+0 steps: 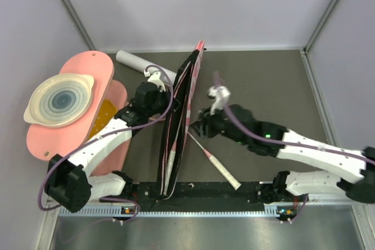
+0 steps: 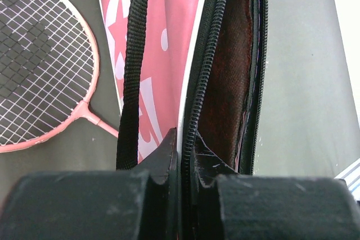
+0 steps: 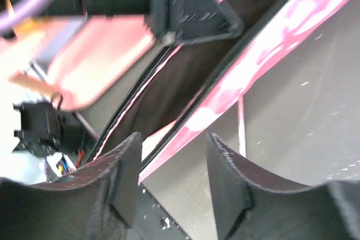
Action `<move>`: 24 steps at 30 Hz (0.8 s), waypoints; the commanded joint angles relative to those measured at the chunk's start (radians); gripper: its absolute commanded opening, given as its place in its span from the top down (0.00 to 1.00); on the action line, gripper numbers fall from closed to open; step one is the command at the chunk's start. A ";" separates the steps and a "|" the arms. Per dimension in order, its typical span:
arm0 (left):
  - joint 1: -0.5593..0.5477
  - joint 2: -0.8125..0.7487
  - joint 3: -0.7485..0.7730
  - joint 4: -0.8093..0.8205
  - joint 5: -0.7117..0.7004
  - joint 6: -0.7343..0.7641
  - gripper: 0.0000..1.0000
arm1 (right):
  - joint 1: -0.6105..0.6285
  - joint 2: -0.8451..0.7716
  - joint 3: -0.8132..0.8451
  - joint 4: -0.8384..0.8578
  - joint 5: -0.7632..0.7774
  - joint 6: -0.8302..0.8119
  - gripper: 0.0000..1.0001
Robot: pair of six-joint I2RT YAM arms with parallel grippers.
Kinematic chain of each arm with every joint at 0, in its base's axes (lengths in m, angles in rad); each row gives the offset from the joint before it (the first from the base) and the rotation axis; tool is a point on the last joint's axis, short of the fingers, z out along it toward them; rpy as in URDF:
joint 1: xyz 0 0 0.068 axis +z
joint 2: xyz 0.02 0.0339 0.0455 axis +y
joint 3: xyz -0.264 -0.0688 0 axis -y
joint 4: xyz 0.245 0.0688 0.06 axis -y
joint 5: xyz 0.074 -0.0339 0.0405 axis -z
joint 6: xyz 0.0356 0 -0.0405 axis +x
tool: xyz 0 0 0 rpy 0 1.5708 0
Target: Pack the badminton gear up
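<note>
Pink racket-shaped "SPORT" bag [image 1: 176, 139] stands on edge on the dark worktop [image 1: 269, 86], our left tool [image 2: 180, 139] clenched on its zipper rim and our right tool [image 3: 173, 161] spread open at the other flap, so we should hold the mouth wide for the pink-framed racket [image 2: 39, 54] beside it.

The pink bag [image 1: 177, 118] stands on edge down the middle of the table [image 1: 263, 74], its dark inside showing. The left gripper [image 1: 168, 95] meets its left side and the right gripper [image 1: 197, 126] its right. A racket [image 1: 218, 166] handle with a white end sticks out to the right, and the white tube [image 1: 135, 61] lies behind.
</note>
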 commanded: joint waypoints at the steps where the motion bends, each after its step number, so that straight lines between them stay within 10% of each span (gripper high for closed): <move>1: -0.001 -0.073 0.035 0.065 -0.031 0.016 1.00 | -0.177 -0.190 -0.139 0.011 0.028 0.021 0.49; 7: 0.002 -0.111 0.080 0.025 -0.065 0.035 1.00 | -0.444 -0.197 -0.285 -0.004 -0.256 0.052 0.35; 24: 0.007 -0.231 0.109 -0.012 -0.308 0.177 1.00 | -0.274 0.486 0.015 -0.025 -0.218 -0.143 0.45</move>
